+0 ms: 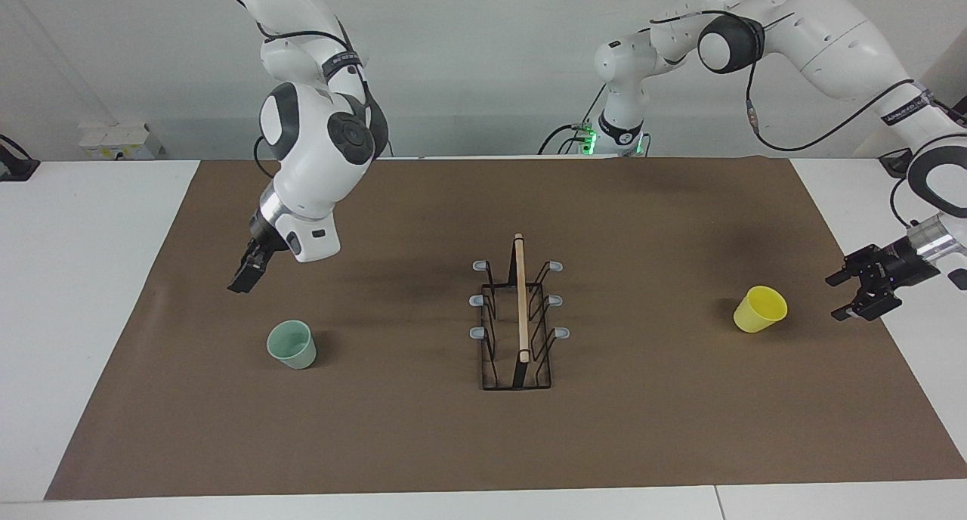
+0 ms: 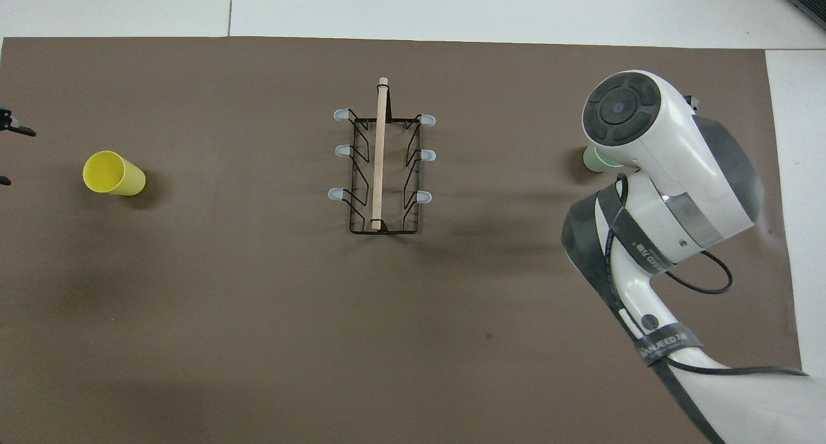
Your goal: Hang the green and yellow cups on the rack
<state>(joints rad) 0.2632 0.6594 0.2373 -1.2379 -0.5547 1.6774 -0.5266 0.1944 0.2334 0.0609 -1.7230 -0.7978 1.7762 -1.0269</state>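
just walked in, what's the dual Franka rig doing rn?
Start of a cup-hanging run; nothing is held yet. The right gripper is open in the air above the mat, close to the green cup. The left gripper is open, low beside the yellow cup at the mat's edge, not touching it. Both cups sit on the brown mat, one toward each arm's end. The rack stands between them with all prongs bare.
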